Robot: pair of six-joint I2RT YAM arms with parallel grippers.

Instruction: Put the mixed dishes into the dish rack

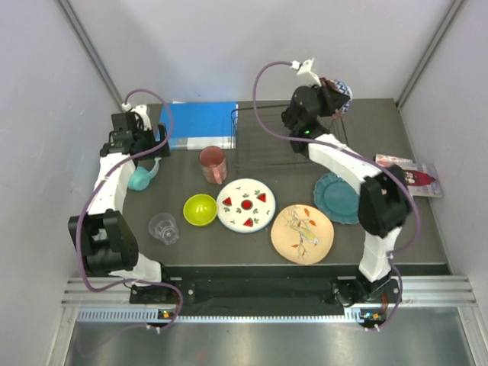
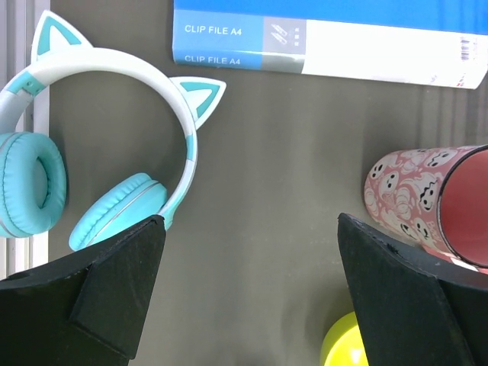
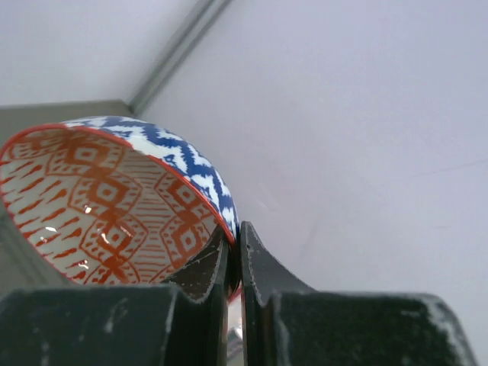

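We see our right gripper clamped on the rim of the red patterned bowl, raised near the dish rack's far corner. Our left gripper hangs spread wide between the teal cat-ear headphones and the red tumbler.

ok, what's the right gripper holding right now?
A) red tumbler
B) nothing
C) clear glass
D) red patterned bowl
D: the right gripper is shut on the rim of the red patterned bowl; the red tumbler and clear glass stand well away from it.

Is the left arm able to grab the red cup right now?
Probably yes. Its tool is open, and the cup stands close beside it with nothing in between.
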